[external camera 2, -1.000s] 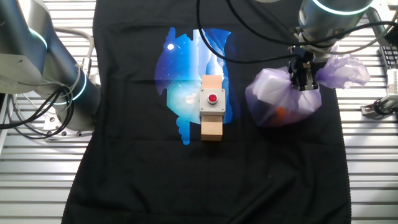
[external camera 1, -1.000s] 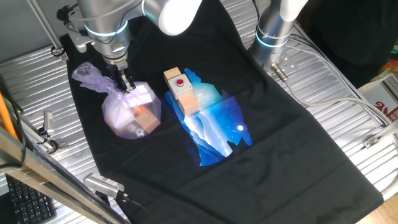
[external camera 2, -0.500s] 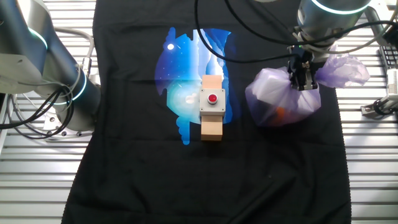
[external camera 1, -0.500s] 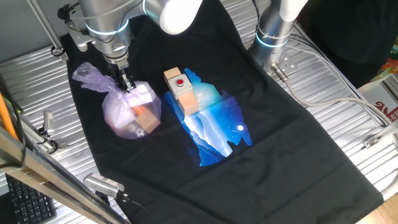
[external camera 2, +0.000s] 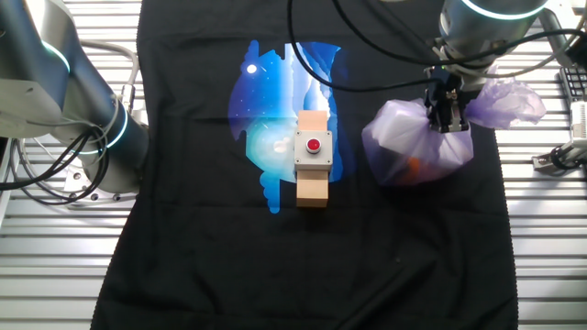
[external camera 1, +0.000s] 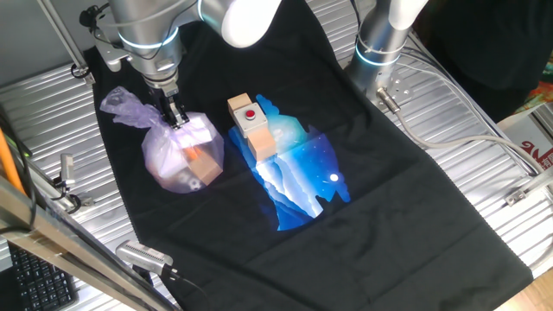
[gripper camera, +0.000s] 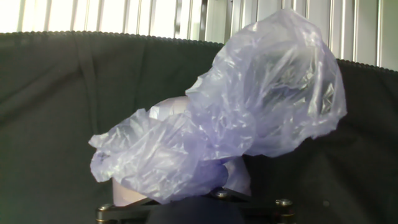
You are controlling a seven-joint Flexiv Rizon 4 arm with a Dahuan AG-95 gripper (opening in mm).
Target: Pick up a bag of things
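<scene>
One bag [external camera 1: 181,155], one wooden block [external camera 1: 251,126] and one gripper [external camera 1: 175,117] are in sight, plus a second arm [external camera 2: 55,101] standing off at the desk's edge. The gripper is narrow, its fingers pinched on the bag's gathered neck just under the crinkled top, while the bag's round body sits on the black cloth [external camera 1: 380,199] directly below it. The loose top flares out behind the gripper, toward the cloth's edge, where the ribbed metal desk [external camera 2: 541,238] begins; room there is tight. On the gripper's other side the block stands near the bag but not touching it, a strip of bare cloth between them. Beyond the block the cloth runs wide and open.

The bag is thin, translucent lilac plastic, wrinkled and glossy, with tan and orange blocks showing through. The wooden block is pale, square-edged, with a red button [external camera 2: 314,144] on top. It rests on a blue print [external camera 2: 275,101] on the cloth.
</scene>
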